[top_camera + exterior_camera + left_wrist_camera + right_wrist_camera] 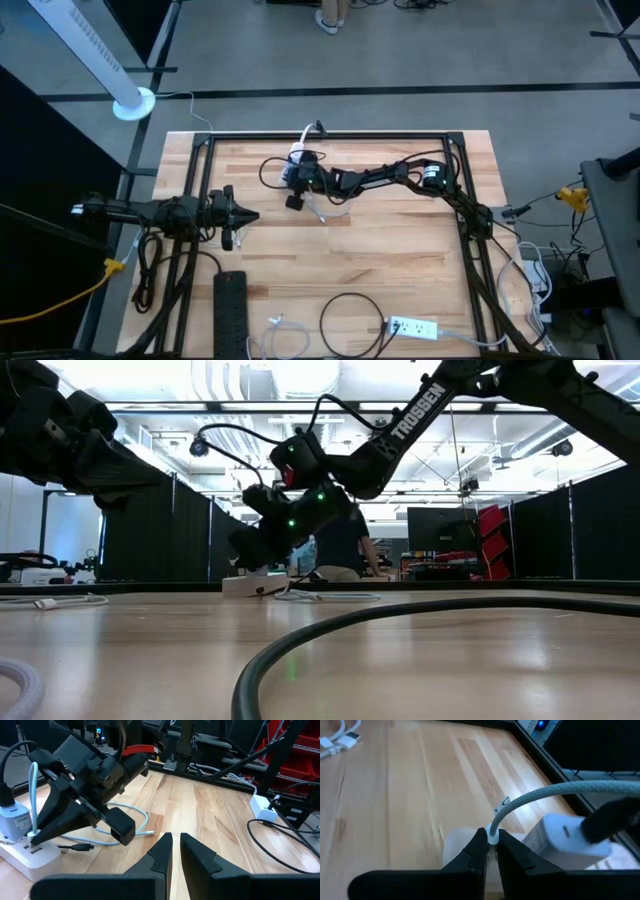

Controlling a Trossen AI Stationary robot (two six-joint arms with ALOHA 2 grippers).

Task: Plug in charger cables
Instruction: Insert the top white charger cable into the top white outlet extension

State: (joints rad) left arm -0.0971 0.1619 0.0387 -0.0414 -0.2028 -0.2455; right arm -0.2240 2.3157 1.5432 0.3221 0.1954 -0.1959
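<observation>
A white power strip [22,854] lies at the table's far middle, with a white charger block [570,837] standing on it and a black cable [6,790] leaving the block. My right gripper [491,845] reaches in from the right and is shut on the plug end of a pale braided charger cable [545,795]. That cable's length [135,820] lies slack on the wood. My left gripper [175,851] hovers at mid-left [245,215], shut and holding nothing, pointing toward the right gripper. My right gripper pinches the pale cable's plug end [493,836] between its two fingertips. The fingers slant down from the table's right side onto the white power strip [250,585]. The cable arches up out of the hold [32,785] and runs off slack onto the table.
A black power strip [230,310], a second white power strip [412,326], a black cable loop [350,318] and a white cable [275,335] lie near the front edge. A black coil [148,265] and a yellow cord [60,295] are at the left. A dark metal frame [330,135] borders the table.
</observation>
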